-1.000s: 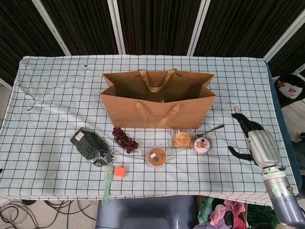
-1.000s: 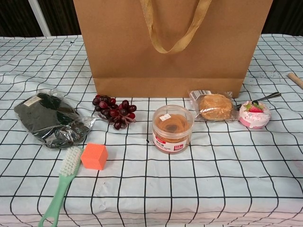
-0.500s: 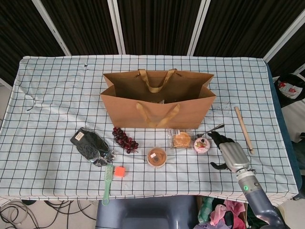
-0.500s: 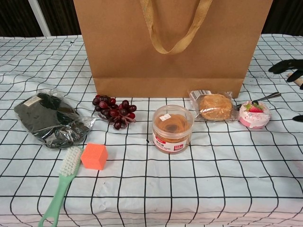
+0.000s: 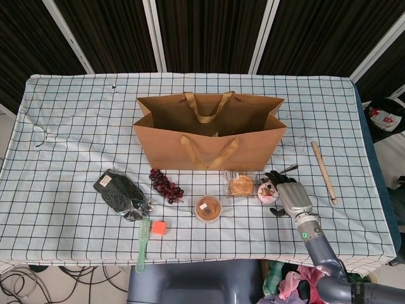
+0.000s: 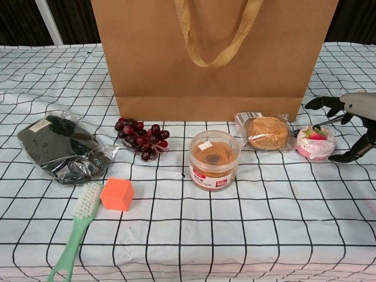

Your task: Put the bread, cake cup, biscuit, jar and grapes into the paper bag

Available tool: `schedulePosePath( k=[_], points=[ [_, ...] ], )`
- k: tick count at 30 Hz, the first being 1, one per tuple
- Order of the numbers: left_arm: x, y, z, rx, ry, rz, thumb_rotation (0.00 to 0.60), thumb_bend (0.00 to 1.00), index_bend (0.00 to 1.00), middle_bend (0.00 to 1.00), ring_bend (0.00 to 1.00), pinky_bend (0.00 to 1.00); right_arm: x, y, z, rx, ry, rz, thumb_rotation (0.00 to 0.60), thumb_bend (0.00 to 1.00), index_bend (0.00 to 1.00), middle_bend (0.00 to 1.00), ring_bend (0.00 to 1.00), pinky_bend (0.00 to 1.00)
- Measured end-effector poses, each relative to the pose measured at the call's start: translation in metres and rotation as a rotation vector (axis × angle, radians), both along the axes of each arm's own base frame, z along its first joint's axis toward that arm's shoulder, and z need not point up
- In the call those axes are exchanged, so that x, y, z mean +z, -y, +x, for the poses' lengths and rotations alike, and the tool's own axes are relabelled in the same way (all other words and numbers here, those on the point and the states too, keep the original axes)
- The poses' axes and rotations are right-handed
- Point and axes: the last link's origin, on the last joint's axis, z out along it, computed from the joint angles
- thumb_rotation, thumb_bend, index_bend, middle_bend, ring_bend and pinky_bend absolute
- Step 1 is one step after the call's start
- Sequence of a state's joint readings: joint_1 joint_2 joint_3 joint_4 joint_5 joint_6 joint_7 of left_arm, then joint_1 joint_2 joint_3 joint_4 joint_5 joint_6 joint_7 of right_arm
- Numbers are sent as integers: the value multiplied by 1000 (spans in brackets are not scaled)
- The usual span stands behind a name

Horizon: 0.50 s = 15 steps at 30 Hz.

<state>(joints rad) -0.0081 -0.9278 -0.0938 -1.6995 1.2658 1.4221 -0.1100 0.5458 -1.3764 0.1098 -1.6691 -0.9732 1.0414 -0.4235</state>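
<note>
Just left of our right hand (image 6: 352, 126), whose spread fingers hold nothing, we find the cake cup (image 6: 315, 142) between thumb and fingertips.

The table (image 5: 76, 114) was covered by a white cloth (image 5: 354, 107) with a black grid. Behind it stood dark panels (image 5: 209, 31) divided by slanted white bars (image 5: 152, 35). Cables (image 5: 38, 278) lay on the floor at lower left, and coloured fabric (image 5: 294, 282) lay below the front edge.
</note>
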Motion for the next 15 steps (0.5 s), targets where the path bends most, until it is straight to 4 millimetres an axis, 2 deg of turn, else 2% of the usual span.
schedulePosePath(
  k=[10,15],
  points=[
    [0,0,0,2,-2,3,600,101,15,77,0,63,-17,5,-7,-15,-6,13,600,168,180,215,252,212],
    [0,0,0,4,-2,2,600,101,13,77,0,63,-24,7,-7,-6,2,11,600,238,259,296,324,221]
  ],
)
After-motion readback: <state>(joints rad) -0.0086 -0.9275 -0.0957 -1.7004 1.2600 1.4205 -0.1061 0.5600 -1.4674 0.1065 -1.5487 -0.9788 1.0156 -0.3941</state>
